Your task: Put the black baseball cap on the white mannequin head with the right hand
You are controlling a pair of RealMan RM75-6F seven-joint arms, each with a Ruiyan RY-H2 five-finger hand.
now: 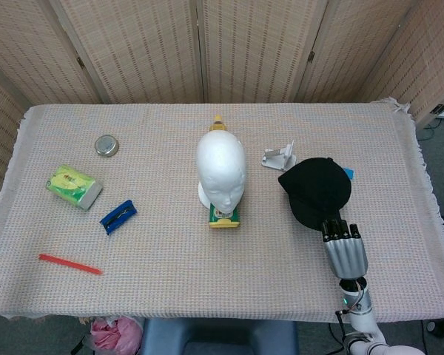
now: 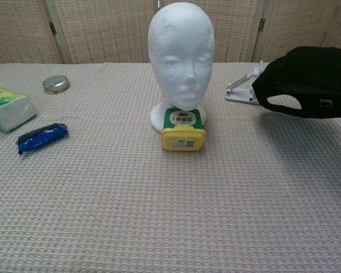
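The white mannequin head (image 1: 220,171) stands upright at the table's middle, facing me, also plain in the chest view (image 2: 181,54). My right hand (image 1: 344,248) holds the black baseball cap (image 1: 316,189) by its near edge. The cap hangs in the air to the right of the mannequin head, level with its face (image 2: 307,81), its rear opening and strap showing. Only the cap appears in the chest view; the hand is outside that frame. Only a tip of my left hand shows, at the left edge of the head view.
A yellow-green box (image 1: 223,215) lies against the mannequin's base. A white phone stand (image 1: 280,157) and a small blue block (image 1: 349,174) sit behind the cap. At left lie a tissue pack (image 1: 73,186), blue packet (image 1: 118,215), red stick (image 1: 69,263) and metal tin (image 1: 106,145).
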